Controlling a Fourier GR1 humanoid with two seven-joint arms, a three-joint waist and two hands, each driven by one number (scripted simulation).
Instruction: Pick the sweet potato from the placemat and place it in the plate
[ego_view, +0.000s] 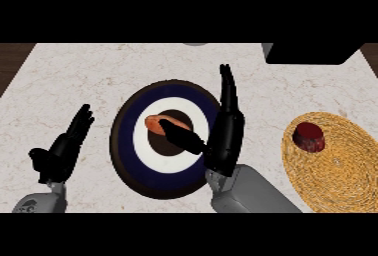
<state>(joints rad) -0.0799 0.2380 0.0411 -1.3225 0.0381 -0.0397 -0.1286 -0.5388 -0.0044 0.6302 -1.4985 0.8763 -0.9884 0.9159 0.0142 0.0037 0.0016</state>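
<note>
The sweet potato (157, 123) lies on the plate (125, 130), so the placing step looks done: the right hand (225, 131), fingers straight and thumb over it, need only lift away; the left hand (65, 146) rests open.

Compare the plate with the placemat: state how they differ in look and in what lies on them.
The plate is glossy, ringed dark blue and white round a dark centre; the placemat is woven and straw-yellow.
The plate holds the orange sweet potato, beside the right hand's thumb; the placemat bears a dark red object.
Both are round and lie flat on the counter.
</note>
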